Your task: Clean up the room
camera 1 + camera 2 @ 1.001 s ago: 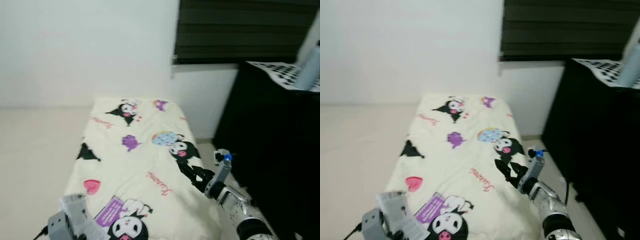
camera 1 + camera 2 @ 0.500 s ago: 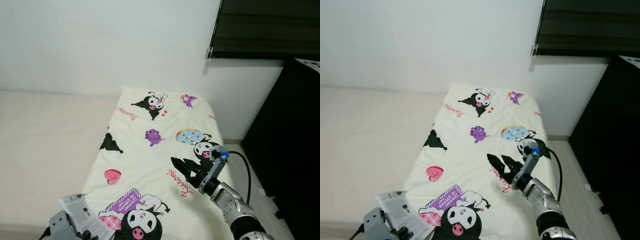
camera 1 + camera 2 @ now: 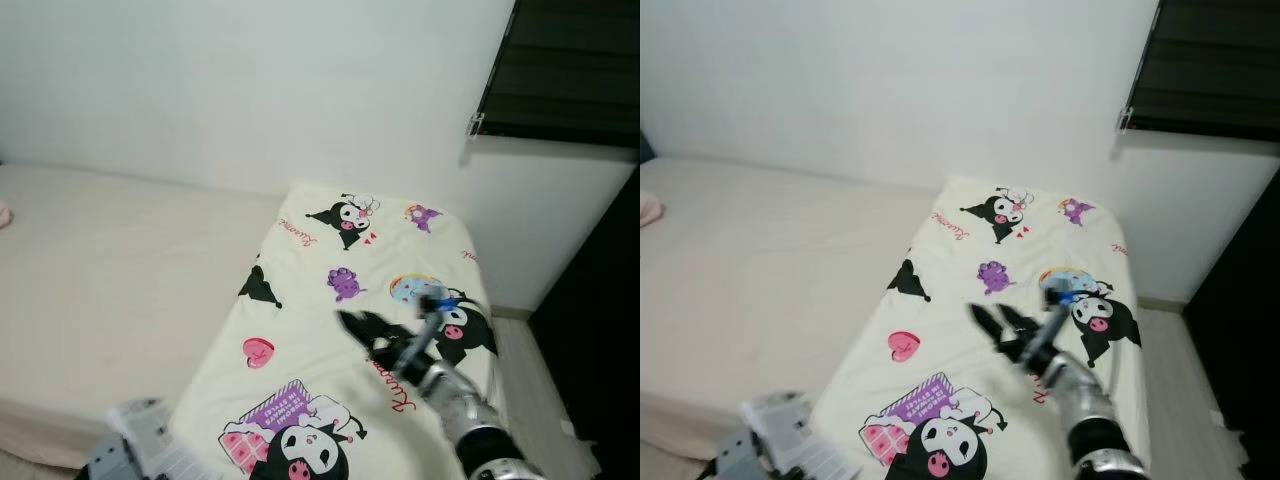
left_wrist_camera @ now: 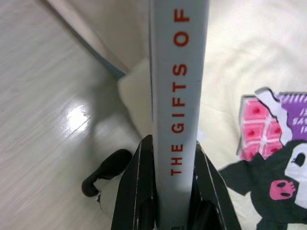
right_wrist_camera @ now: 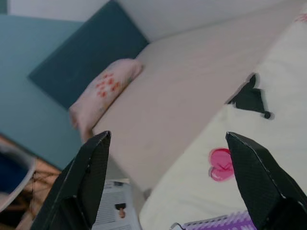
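My left gripper (image 4: 173,211) clamped the book (image 4: 178,91) by its spine, beside the bed's (image 3: 90,270) near edge | right gripper (image 5: 168,182) spread, empty, above the blanket (image 3: 350,330) | book stiff, light (slick cover: spine grip suits).

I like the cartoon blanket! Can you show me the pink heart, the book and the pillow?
pink heart (image 3: 258,350), left eye view, its middle.
book (image 4: 178,96), left wrist view, grey spine.
pillow (image 5: 103,88), right wrist view, its spotted top.
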Available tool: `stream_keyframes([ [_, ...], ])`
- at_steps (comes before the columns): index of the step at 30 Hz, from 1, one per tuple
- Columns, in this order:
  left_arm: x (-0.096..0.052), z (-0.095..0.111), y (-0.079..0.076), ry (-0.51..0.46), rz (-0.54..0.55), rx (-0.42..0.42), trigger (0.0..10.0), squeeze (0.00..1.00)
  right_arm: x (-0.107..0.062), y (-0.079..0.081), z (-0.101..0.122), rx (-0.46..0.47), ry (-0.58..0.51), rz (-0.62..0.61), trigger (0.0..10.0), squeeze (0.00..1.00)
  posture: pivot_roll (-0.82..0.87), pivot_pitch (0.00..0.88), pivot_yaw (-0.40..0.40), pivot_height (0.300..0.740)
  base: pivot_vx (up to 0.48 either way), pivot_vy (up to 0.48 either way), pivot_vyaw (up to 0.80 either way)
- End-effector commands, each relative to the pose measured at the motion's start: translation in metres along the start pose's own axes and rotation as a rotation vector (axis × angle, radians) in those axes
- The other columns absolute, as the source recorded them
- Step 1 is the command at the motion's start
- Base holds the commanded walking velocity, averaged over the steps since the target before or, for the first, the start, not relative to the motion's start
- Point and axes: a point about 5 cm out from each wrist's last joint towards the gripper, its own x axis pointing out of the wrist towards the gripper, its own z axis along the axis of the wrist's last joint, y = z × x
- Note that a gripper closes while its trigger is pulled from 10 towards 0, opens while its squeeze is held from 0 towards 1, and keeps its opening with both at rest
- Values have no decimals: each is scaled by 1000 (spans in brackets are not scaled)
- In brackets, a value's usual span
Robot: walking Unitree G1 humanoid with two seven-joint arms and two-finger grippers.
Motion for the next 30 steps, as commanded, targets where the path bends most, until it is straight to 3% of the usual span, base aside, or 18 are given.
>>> stream_keyframes([
  [1, -1, 2, 6, -29, 17, -37, 10000, 0, 4, 5, 8, -3, -32, 43, 10000, 0, -37, 0, -67, 740, 0, 0, 763],
  [5, -1, 9, 7, -60, 22, -66, 10000, 0, 6, 8, 13, -5, -50, 77, 10000, 0, -36, 0, -70, 740, 0, 0, 763],
  [10, 2, 34, 7, -147, 27, -91, 10000, 0, 11, 15, 13, -16, -39, 124, 10000, 0, -31, 0, -75, 740, 0, 0, 763],
  [18, 5, 61, -6, -243, -34, -124, 10000, 0, 14, 20, 7, -18, -9, 158, 10000, 0, -32, 0, -77, 740, 0, 0, 763],
  [24, 7, 91, -31, -369, -176, -188, 10000, 0, 14, 24, 9, -12, -13, 192, 10000, 0, -33, 0, -81, 740, 0, 0, 763],
  [26, 6, 113, -50, -452, -288, -216, 10000, 0, 16, 28, 14, -6, -28, 222, 10000, 0, -33, 0, -81, 740, 0, 0, 763],
  [27, 6, 113, -50, -452, -288, -216, 10000, 0, 16, 28, 14, -6, -28, 222, 10000, 0, -33, 0, -81, 740, 0, 0, 763],
  [28, 4, 128, -65, -508, -383, -223, 10000, 0, 18, 30, 18, 1, -44, 242, 10000, 0, -34, 0, -83, 740, 0, 0, 763],
  [29, 4, 128, -65, -508, -383, -223, 10000, 0, 18, 30, 18, 1, -44, 242, 10000, 0, -34, 0, -83, 740, 0, 0, 763],
  [30, -1, 146, -84, -575, -503, -232, 10000, 0, 20, 34, 22, 7, -61, 262, 10000, 0, -34, 0, -83, 740, 0, 0, 763],
])
